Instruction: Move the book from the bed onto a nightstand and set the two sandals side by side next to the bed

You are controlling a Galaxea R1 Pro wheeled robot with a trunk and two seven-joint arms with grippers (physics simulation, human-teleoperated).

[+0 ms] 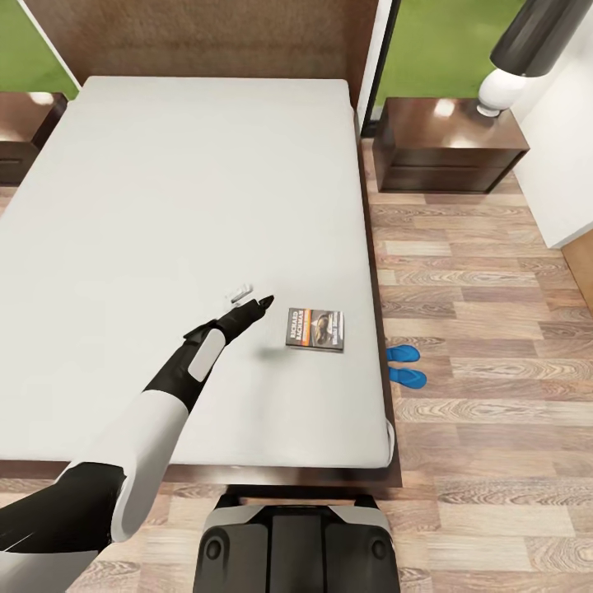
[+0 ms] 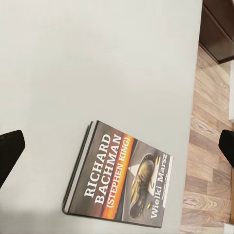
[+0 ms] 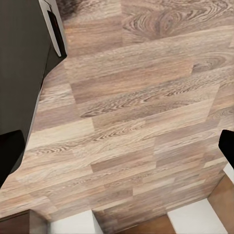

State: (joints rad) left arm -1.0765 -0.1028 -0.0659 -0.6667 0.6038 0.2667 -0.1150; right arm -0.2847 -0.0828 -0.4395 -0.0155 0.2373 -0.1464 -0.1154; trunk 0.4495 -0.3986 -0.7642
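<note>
So the book (image 1: 315, 329) lies flat on the bed (image 1: 165, 206) near its right edge, long axis running across toward that edge. Left end effector (image 1: 257, 304) hovers just short of it, fingers (image 2: 9, 153) spread apart, empty, clearly the nearer arm.

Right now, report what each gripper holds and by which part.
Nothing is held. The left gripper is open above the bed, short of the book. The right gripper's fingers are spread over bare floor.
</note>
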